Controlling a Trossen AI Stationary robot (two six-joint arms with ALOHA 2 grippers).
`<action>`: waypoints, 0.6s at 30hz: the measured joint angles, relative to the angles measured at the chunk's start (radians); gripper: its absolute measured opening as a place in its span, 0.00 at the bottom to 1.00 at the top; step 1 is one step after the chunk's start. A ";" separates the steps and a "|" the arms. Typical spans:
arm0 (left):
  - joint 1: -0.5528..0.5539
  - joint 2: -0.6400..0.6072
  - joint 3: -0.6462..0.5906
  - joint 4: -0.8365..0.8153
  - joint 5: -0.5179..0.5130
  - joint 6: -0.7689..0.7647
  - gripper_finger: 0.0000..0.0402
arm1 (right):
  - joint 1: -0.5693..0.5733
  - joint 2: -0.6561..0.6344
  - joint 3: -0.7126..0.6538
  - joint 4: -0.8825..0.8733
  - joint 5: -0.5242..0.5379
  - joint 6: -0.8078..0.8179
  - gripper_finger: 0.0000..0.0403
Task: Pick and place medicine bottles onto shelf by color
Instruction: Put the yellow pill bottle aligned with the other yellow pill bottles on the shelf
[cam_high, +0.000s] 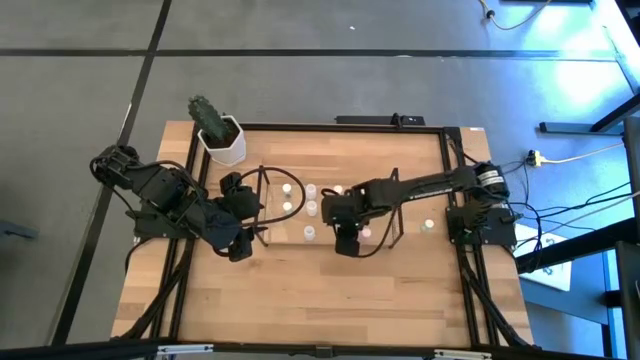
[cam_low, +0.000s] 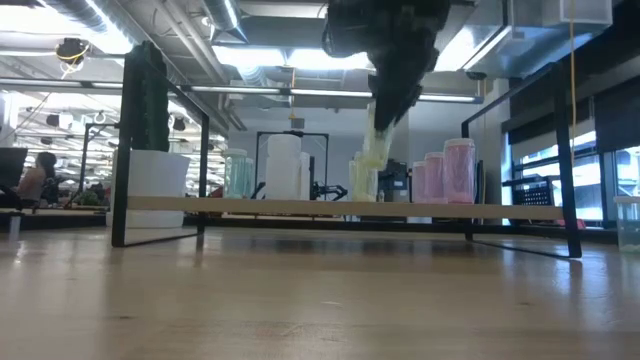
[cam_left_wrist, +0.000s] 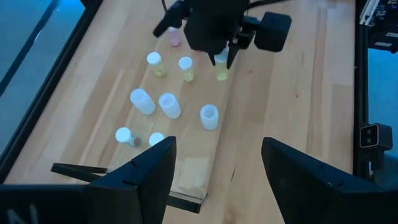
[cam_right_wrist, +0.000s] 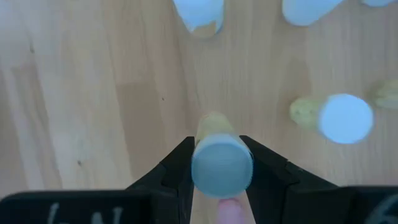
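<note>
The shelf (cam_high: 385, 240), a light wooden board on thin dark end frames, stands mid-table with several small medicine bottles upright on it, among them white ones (cam_left_wrist: 169, 104), yellowish ones (cam_left_wrist: 155, 63) and pink ones (cam_low: 446, 170). My right gripper (cam_right_wrist: 222, 155) hangs over the shelf, shut on a yellowish white-capped bottle (cam_low: 378, 140). My left gripper (cam_left_wrist: 217, 168) waits open and empty by the shelf's left end (cam_high: 240, 238), raised above the table. My right gripper pinches the yellowish bottle between its two fingers, one on each side just under the white cap (cam_right_wrist: 222, 165). The fingers come from above, pointing steeply down. The bottle's yellow body (cam_right_wrist: 214, 124) hangs below them, slightly tilted and clear of the shelf board.
A white hexagonal plant pot (cam_high: 222, 142) stands at the far left of the table. One pale bottle (cam_high: 428, 226) stands off the shelf near the right arm's base. A dark frame (cam_high: 445, 150) runs round the table. Bare wood lies toward the near edge.
</note>
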 joint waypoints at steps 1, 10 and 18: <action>0.000 0.000 0.000 0.000 0.000 0.000 0.58 | 0.000 0.007 0.000 0.000 0.000 -0.009 0.28; 0.000 0.000 0.000 0.000 0.000 0.002 0.58 | -0.001 0.055 0.000 0.001 0.020 -0.060 0.28; -0.003 0.000 0.000 0.000 0.000 0.002 0.58 | -0.001 0.059 -0.001 0.010 0.027 -0.069 0.28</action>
